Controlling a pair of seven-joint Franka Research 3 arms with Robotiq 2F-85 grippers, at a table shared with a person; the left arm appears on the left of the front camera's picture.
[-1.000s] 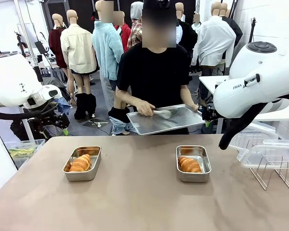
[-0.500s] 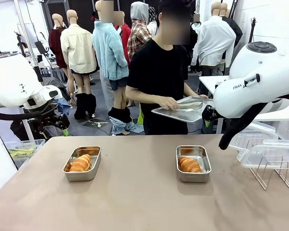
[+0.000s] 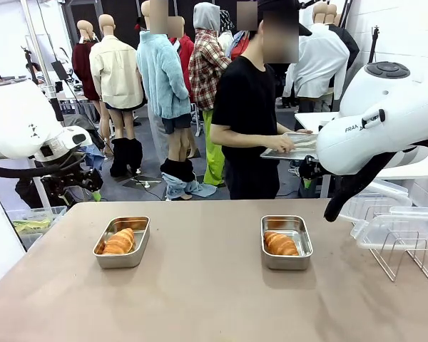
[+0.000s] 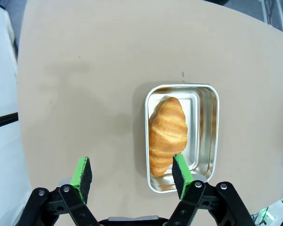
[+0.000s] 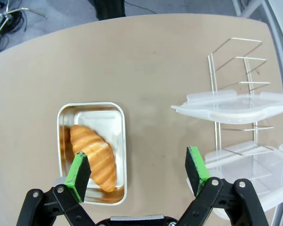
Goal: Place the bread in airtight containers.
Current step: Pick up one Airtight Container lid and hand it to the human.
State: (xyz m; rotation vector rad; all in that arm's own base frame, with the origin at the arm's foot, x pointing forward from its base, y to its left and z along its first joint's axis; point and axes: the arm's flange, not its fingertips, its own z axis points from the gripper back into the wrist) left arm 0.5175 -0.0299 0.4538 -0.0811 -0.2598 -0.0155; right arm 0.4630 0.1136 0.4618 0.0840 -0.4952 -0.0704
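**Both grippers wide open and empty above two filled tins**

The left gripper (image 4: 131, 172) has its fingers spread wide and grips nothing. It hangs above the table (image 4: 85, 70), and one green pad overlaps the near end of the left tin (image 4: 216, 117) in its wrist view. The right gripper (image 5: 137, 165) is spread just as wide and is also empty, hanging between the right tin (image 5: 92, 104) and the wire rack (image 5: 236, 61).

Each tin holds one croissant. The left croissant (image 4: 167, 134) lies along its tin's length, slightly tilted and pressed towards one long wall. The right croissant (image 5: 93, 155) lies diagonally, its tips pointing at opposite corners. Neither tin has a lid on.

The right wrist view shows two clear lids (image 5: 231, 106) resting on the rack beside the right tin. The front view shows both tins well apart on the table with their long sides running away from the robot. It also shows a person (image 3: 246, 107) beyond the far edge holding a flat steel tray (image 3: 299, 146).
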